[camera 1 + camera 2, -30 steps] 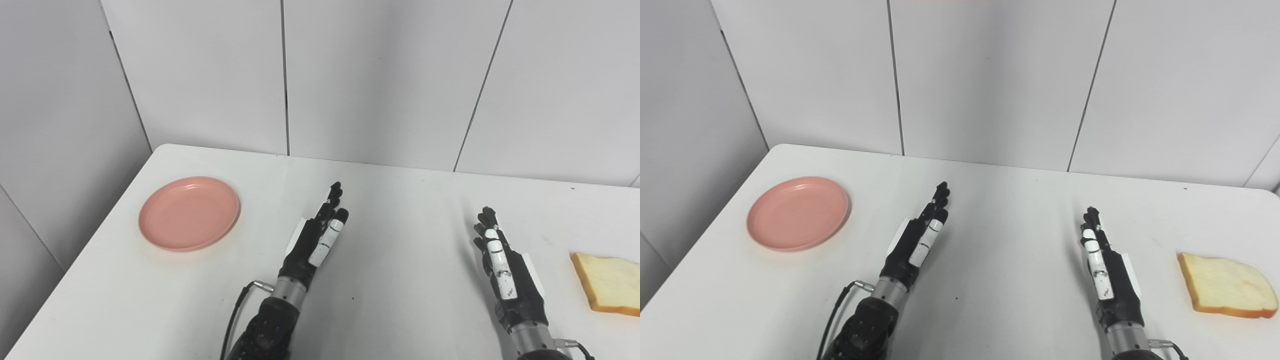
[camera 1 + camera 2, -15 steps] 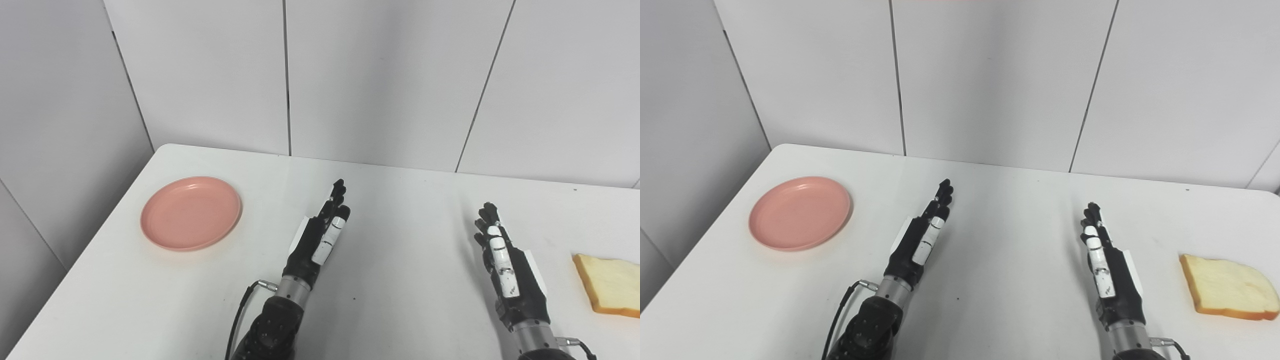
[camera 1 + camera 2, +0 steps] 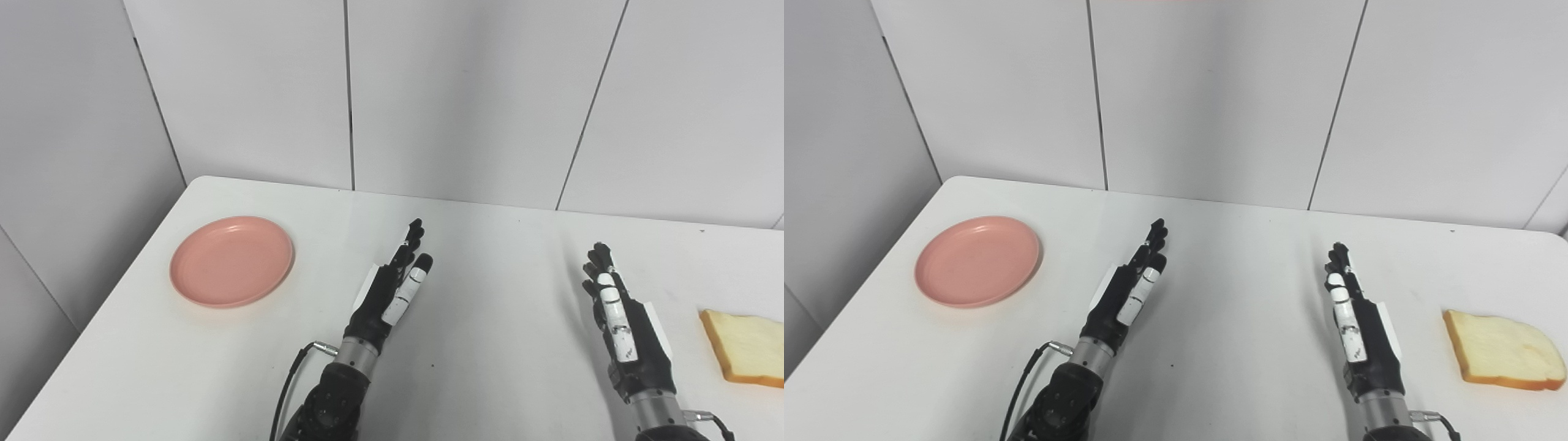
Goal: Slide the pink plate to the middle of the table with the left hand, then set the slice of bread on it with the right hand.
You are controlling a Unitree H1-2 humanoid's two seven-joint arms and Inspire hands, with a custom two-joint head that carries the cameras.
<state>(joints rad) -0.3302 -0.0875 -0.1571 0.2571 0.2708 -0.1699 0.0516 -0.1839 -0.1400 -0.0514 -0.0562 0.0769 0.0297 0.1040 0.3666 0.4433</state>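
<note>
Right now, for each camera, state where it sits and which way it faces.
Left eye view: on the head, looking down and forward at the white table; both arms enter from the bottom edge, and the bread slice is cut by the right edge.
Right eye view: beside it, slightly to the right, same direction; the bread shows whole.
Shared: pink plate at the table's left, left hand and right hand open, holding nothing.

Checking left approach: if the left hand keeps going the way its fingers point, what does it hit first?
Nothing, as far as I can see. The left hand points up-right toward the table's far edge; the pink plate lies off to its left.
</note>
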